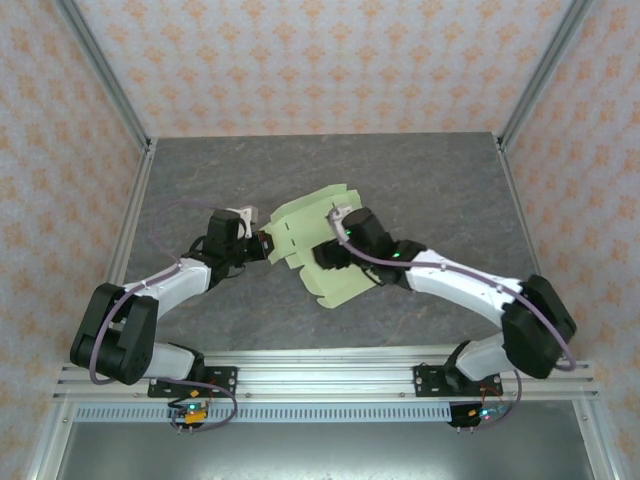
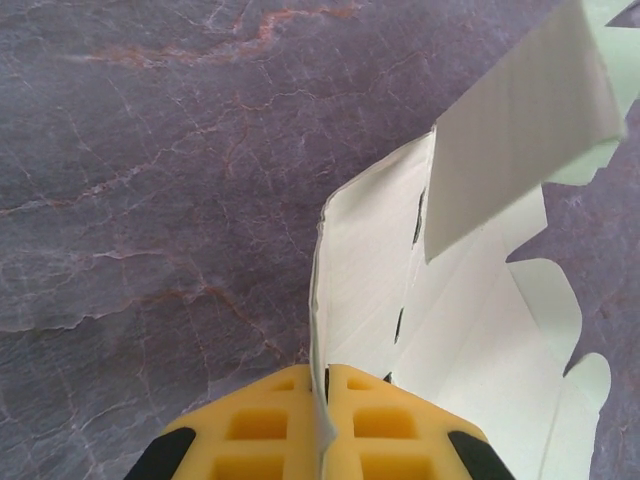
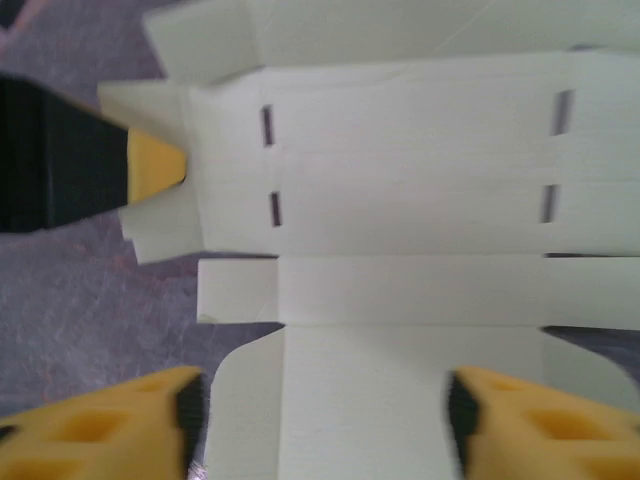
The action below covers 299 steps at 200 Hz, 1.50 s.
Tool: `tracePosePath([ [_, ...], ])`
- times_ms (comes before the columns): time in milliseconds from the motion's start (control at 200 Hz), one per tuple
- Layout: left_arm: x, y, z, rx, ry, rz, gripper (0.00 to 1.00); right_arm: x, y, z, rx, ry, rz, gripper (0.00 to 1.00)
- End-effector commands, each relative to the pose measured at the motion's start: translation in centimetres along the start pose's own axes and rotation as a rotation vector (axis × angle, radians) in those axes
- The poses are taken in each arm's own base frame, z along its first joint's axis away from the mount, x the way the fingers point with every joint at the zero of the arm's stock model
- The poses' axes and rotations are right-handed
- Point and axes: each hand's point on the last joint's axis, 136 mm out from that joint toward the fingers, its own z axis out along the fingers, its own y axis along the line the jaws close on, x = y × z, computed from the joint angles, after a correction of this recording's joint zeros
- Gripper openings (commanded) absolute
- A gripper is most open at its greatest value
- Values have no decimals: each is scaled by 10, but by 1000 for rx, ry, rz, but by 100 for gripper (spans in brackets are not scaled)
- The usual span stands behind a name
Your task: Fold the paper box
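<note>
The paper box (image 1: 305, 235) is a pale green die-cut sheet with slots and flaps, lying partly lifted in the middle of the table. My left gripper (image 1: 266, 246) is shut on its left edge. In the left wrist view the yellow fingers (image 2: 270, 430) pinch the thin card edge-on at the gripper (image 2: 326, 400), and the sheet (image 2: 460, 300) curves up and away with one flap raised. My right gripper (image 1: 330, 250) hovers over the sheet, open. Its yellow fingertips (image 3: 130, 425) straddle a wide panel of the sheet (image 3: 400, 150) around the gripper (image 3: 325, 415) without touching it. The left fingertip (image 3: 152, 165) shows there clamped on a side tab.
The table (image 1: 430, 180) is grey marbled stone with bare room all round the sheet. Aluminium posts (image 1: 100, 70) and patterned walls close in the back and sides. A metal rail (image 1: 330, 375) holds both arm bases at the near edge.
</note>
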Motion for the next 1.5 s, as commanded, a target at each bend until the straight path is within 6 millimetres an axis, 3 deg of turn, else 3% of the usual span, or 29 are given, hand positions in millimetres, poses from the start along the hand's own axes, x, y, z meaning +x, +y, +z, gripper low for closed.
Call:
tracePosePath([
  [0, -4, -13, -2, 60, -22, 19, 0, 1, 19, 26, -12, 9, -21, 99],
  [130, 0, -8, -4, 43, -35, 25, 0, 4, 25, 49, 25, 35, -48, 100],
  [295, -3, -12, -4, 64, -37, 26, 0, 18, 16, 82, 101, 71, -28, 100],
  [526, -2, -12, -3, 68, -35, 23, 0, 22, 0, 97, 203, 82, 1, 98],
  [751, -2, -13, -2, 69, -31, 23, 0, 15, -27, 86, 368, 38, 60, 97],
  [891, -2, -7, -3, 40, -41, 28, 0, 12, -34, 77, 415, 36, 65, 98],
  [1121, -1, -2, -2, 25, -56, 35, 0, 18, -46, 83, 497, 58, 119, 100],
  [1201, -2, -4, -1, 42, -83, 23, 0, 22, -42, 87, 480, 66, 193, 99],
  [1286, 2, -6, 1, 50, -109, 32, 0, 13, -31, 83, 423, 48, 261, 99],
  [1492, 0, -12, -8, -9, -167, 132, 0, -29, -16, 40, 330, -75, 563, 99],
])
